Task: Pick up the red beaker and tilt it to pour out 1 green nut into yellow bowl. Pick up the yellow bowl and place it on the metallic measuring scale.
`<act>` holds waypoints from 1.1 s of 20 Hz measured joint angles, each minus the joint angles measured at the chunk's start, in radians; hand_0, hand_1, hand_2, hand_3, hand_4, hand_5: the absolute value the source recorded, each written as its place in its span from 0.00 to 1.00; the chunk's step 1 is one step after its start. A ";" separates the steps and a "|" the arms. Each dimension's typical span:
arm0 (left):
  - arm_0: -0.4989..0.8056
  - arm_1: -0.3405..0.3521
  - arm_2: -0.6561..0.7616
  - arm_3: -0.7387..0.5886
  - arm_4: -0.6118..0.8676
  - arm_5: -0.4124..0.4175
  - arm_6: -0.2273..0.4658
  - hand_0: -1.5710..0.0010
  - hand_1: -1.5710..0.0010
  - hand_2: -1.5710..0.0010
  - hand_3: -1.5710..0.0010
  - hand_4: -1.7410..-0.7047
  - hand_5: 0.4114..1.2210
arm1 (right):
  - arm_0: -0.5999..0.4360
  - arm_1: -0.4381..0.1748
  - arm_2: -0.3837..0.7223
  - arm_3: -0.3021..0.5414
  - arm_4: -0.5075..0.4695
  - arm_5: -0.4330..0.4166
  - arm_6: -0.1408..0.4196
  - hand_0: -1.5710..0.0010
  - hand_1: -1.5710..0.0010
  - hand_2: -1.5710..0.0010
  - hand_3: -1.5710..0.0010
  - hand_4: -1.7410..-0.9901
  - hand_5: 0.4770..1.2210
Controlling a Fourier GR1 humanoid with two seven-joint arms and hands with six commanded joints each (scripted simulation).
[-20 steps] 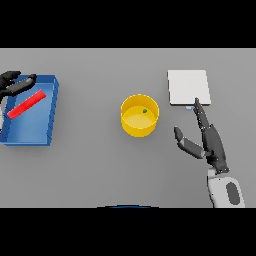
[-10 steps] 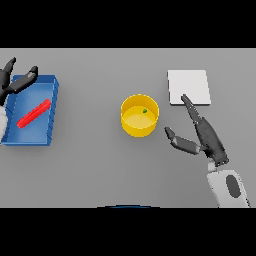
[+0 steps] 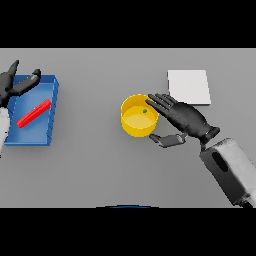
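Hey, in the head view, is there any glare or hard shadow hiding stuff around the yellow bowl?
Head view: even, flat light, no glare; only a faint shadow beside the yellow bowl, so the green nut inside and the right hand at its rim read clearly.

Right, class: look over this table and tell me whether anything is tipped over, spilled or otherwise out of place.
One thing stands out: the red beaker lies on its side, aslant, in the blue tray instead of standing upright. Nothing is spilled; the green nut sits inside the upright yellow bowl, and the measuring scale is bare.
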 measured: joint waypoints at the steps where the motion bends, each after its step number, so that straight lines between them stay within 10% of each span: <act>1: 0.007 0.004 0.002 -0.003 0.003 -0.004 -0.011 1.00 1.00 1.00 1.00 0.90 0.34 | -0.029 -0.001 0.022 0.028 0.020 0.012 -0.009 1.00 1.00 1.00 1.00 0.77 0.22; 9: 0.012 0.010 0.011 -0.001 0.012 -0.013 -0.006 1.00 1.00 1.00 1.00 0.90 0.35 | -0.204 0.012 0.154 0.210 0.113 0.105 -0.103 1.00 1.00 1.00 1.00 0.78 0.24; 22: 0.012 0.030 0.010 0.018 0.003 -0.033 -0.027 1.00 1.00 1.00 1.00 0.92 0.37 | -0.356 0.091 0.260 0.450 0.183 0.193 -0.098 1.00 1.00 0.99 0.97 0.71 0.34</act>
